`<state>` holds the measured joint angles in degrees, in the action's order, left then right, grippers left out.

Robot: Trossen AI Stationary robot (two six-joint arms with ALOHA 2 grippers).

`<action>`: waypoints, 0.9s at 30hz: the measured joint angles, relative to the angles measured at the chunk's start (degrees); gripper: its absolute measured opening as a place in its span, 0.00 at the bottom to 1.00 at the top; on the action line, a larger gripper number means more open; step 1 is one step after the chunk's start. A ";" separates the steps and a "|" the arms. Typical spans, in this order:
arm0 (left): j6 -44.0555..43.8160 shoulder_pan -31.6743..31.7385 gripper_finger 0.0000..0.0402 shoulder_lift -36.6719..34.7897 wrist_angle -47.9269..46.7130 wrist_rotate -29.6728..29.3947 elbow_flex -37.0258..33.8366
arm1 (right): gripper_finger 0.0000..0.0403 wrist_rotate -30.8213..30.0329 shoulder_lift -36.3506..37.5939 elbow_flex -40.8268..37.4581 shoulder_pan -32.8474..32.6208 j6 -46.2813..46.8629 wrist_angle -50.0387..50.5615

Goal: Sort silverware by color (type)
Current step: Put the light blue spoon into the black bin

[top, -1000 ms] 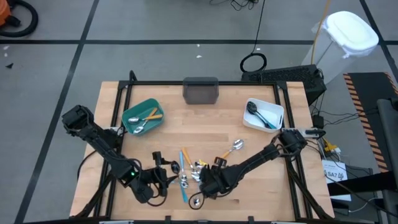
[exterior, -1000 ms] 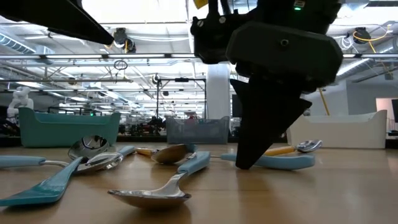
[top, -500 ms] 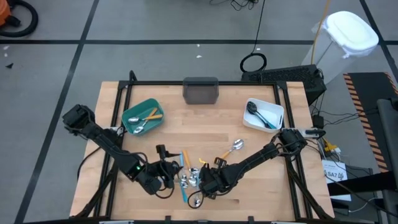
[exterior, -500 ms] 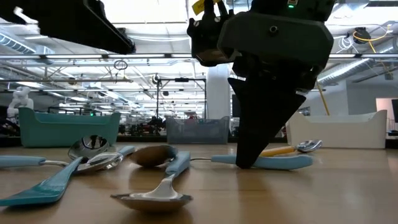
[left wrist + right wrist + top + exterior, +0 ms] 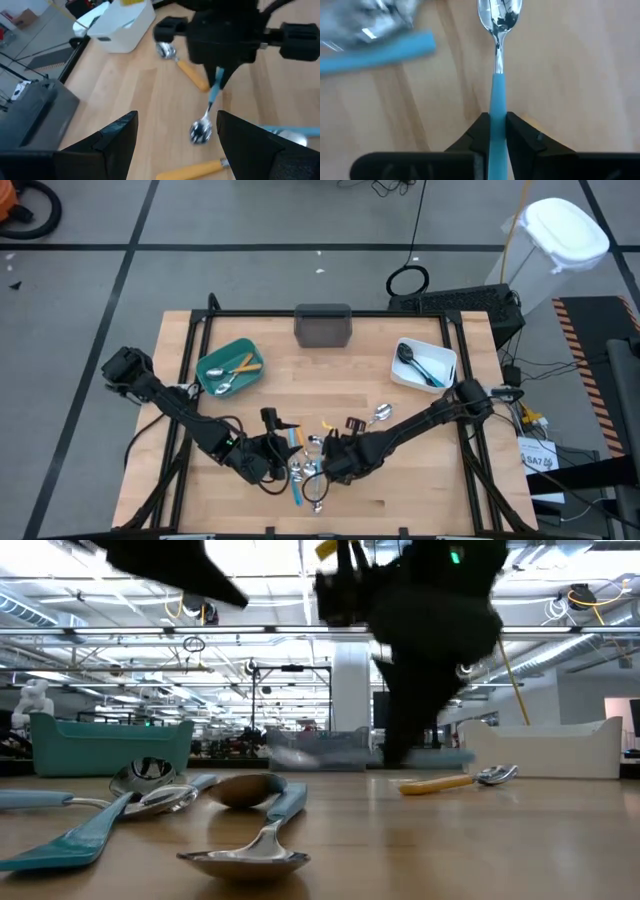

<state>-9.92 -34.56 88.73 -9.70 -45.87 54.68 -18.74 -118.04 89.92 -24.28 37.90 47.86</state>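
A robotics lab or industrial hall: ceiling trusses, a white humanoid robot at 9 o'clock, taped concrete floor.

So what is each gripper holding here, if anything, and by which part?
The right gripper is shut on a blue-handled spoon, gripping its handle, bowl pointing away. The left gripper is open, holding nothing.

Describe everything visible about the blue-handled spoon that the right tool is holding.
The blue-handled spoon has a shiny silver metal bowl, a thin metal neck and a plain light-blue handle that looks like plastic. The right tool is shut on the handle, one dark finger on each side, and the bowl points away from the tool. In the left wrist view the spoon hangs bowl-down from that tool, lifted above the wooden table. Nothing but the fingers appears to touch it.
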 joint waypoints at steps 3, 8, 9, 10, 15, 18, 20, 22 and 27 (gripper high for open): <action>0.06 0.18 0.67 0.00 -3.19 0.07 2.46 | 0.09 -1.27 1.90 0.12 0.87 -2.75 2.32; -2.75 0.15 0.67 -0.02 -10.77 0.14 5.44 | 0.09 -2.61 4.92 0.10 2.20 -7.11 5.41; -3.38 0.15 0.67 -0.02 -12.07 0.16 5.71 | 0.09 -3.02 5.58 0.10 2.38 -8.12 6.16; -3.92 0.13 0.67 -0.02 -12.90 0.15 5.86 | 0.09 -3.95 6.24 0.12 2.49 -8.94 7.07; -4.98 0.08 0.67 -0.02 -15.29 0.17 5.91 | 0.09 -10.11 9.02 0.12 2.75 -13.43 10.84; -5.76 0.08 0.67 -0.02 -15.69 0.20 5.91 | 0.09 -15.72 10.92 0.21 3.04 -16.43 11.90; -6.26 0.08 0.67 -0.02 -15.73 0.20 5.91 | 0.09 -18.77 11.87 0.23 3.43 -18.73 12.26; -6.34 0.10 0.67 -0.02 -15.75 0.18 5.91 | 0.09 -21.00 12.85 0.23 3.95 -21.26 12.46; -7.45 0.96 0.67 -0.02 -15.74 0.98 5.91 | 0.09 -22.08 14.32 0.22 6.27 -26.61 11.94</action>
<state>-17.36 -33.60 88.71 -25.44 -44.89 60.60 -40.82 -103.72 90.13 -18.00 11.29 59.80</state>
